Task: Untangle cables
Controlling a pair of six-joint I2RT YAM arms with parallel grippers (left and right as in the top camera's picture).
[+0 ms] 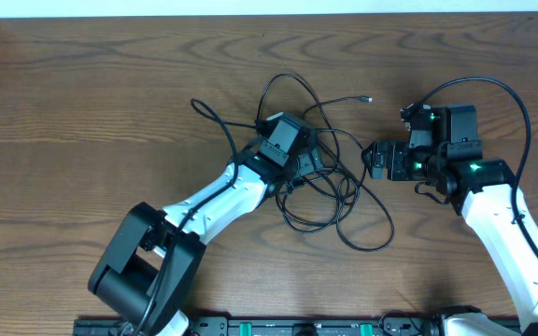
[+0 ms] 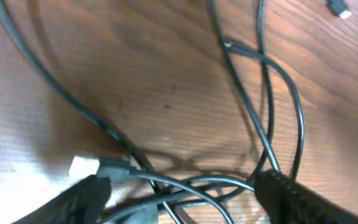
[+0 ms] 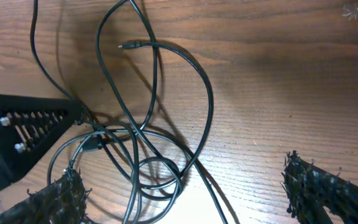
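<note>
Left hand (image 2: 179,186) apart over black cables (image 3: 211,106), right hand (image 3: 185,186) apart, brown woodgrain table (image 1: 82,93)

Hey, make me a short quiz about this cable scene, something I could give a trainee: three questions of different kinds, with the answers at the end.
1. True or false: the right gripper is clamped shut on a cable.
2. The tangled cables in the middle of the table are: A white, B black, C red.
3. Which gripper sits over the tangle in the overhead view?
Key: 1 false, its jaws stand wide apart; 2 B; 3 the left gripper.
</note>
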